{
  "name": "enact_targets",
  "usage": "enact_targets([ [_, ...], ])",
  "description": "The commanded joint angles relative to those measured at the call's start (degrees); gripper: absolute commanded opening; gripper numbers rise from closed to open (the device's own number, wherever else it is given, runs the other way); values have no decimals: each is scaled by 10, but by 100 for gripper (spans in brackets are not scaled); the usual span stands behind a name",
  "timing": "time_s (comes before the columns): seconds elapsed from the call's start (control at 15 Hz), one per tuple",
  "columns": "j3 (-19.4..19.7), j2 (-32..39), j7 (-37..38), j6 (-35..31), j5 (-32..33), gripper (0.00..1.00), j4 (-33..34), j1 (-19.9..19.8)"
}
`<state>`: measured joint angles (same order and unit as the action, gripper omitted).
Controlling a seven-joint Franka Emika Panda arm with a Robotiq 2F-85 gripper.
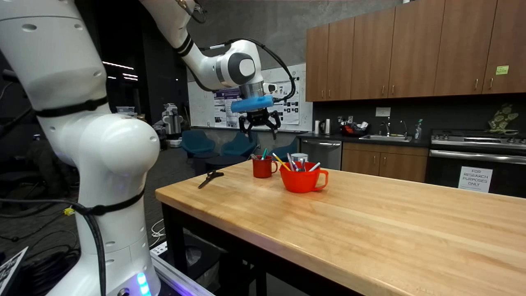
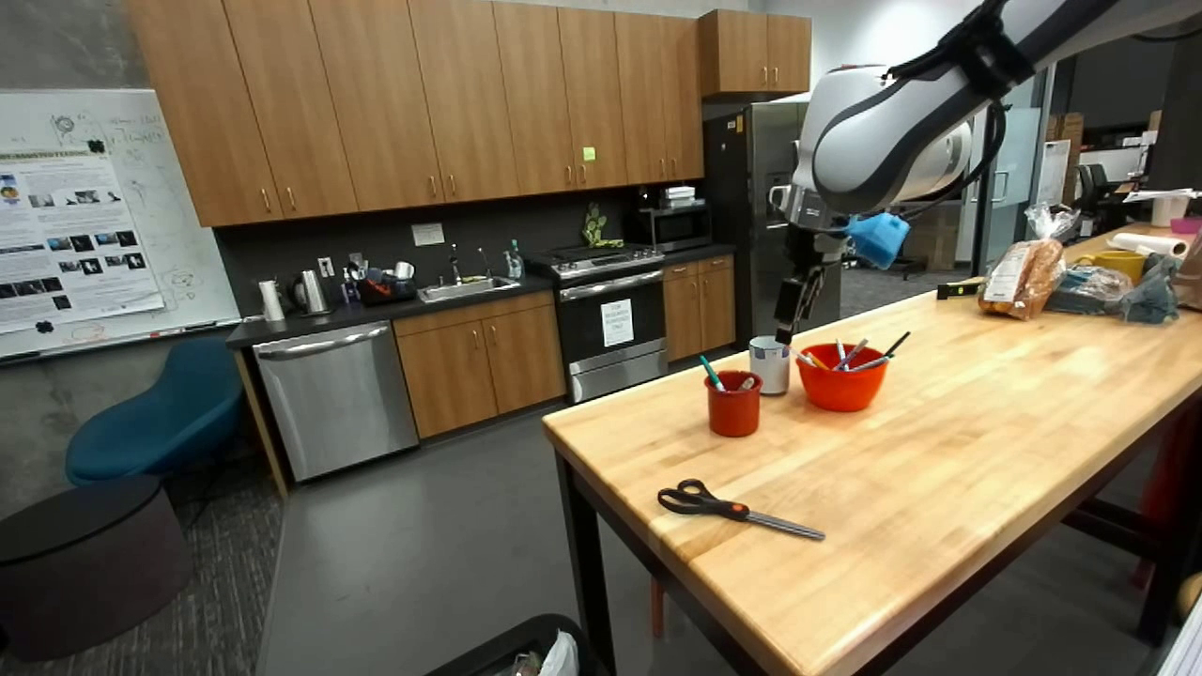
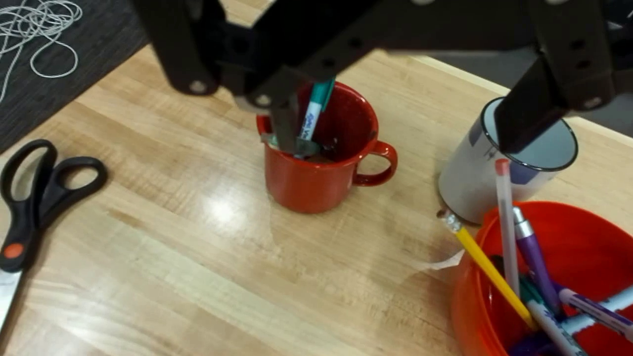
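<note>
My gripper [image 1: 261, 132] hangs above the wooden table with its fingers spread wide and nothing between them. In the wrist view, one dark fingertip overlaps the rim of a red mug [image 3: 309, 185], and the opposite one overlaps a white cup with a dark rim [image 3: 462, 180]. The mug holds a teal-capped marker [image 3: 311, 116] and a small item partly hidden by the finger. Close by stands a larger orange-red handled bowl [image 1: 300, 182] with a yellow pencil [image 3: 489, 267], a purple pen [image 3: 536, 262] and several markers. Black-handled scissors [image 2: 714, 505] lie apart from the containers.
Farther along the table [image 2: 939, 469] sit a bagged loaf of bread [image 2: 1022, 277], a small black-and-yellow level [image 2: 958, 290] and grey bags [image 2: 1148, 291]. A bin [image 2: 507, 652] is on the floor beside the table. Teal chairs [image 1: 198, 142] stand beyond it.
</note>
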<state>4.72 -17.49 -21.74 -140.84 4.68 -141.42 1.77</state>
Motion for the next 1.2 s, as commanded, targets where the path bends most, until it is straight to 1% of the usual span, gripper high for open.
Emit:
enact_targets([
  [0.0, -10, -26, 3, -52, 3, 100, -48, 6],
  [0.27, -17, -17, 2, -106, 1, 100, -79, 17],
  [0.53, -25, 13, 5, -154, 3, 100, -93, 25],
  [0.73, -33, 35, 9, -177, 7, 100, -88, 29],
  [1.07, -49, 73, 22, -205, 29, 100, -64, 22],
  [1.13, -50, 79, 22, -207, 29, 97, -58, 22],
])
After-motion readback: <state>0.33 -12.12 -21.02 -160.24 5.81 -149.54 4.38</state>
